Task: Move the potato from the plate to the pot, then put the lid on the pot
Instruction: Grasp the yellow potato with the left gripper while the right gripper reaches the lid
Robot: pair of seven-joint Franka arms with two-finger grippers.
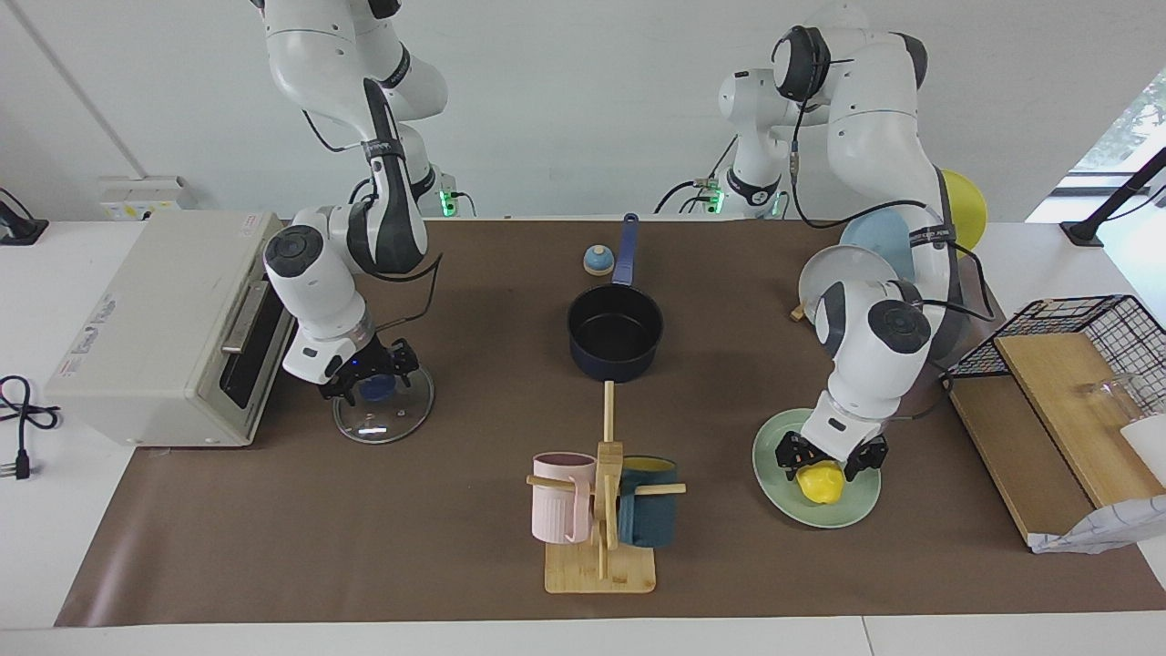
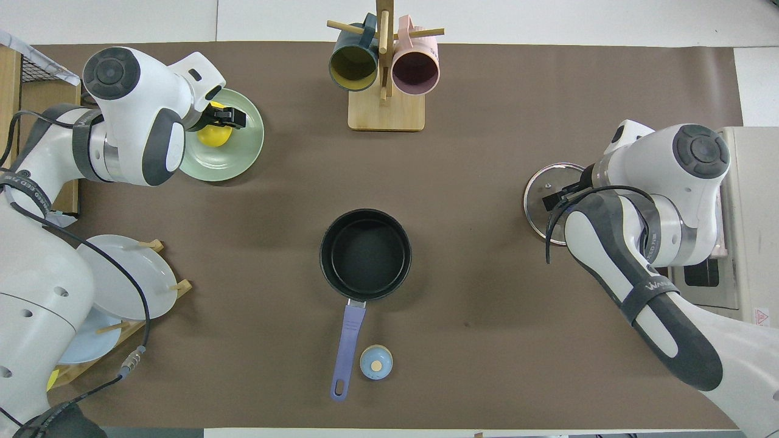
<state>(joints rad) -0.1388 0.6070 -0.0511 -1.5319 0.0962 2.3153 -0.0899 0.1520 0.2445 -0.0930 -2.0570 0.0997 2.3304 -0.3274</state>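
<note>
Two mugs near plate.

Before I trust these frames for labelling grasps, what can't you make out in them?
- The middle of the potato on the plate: covered by the left gripper overhead.
- The lid knob: hidden under the right gripper in both views, grip unreadable.
- The lid's edge toward the right arm's end: overhead, the arm covers it.
</note>
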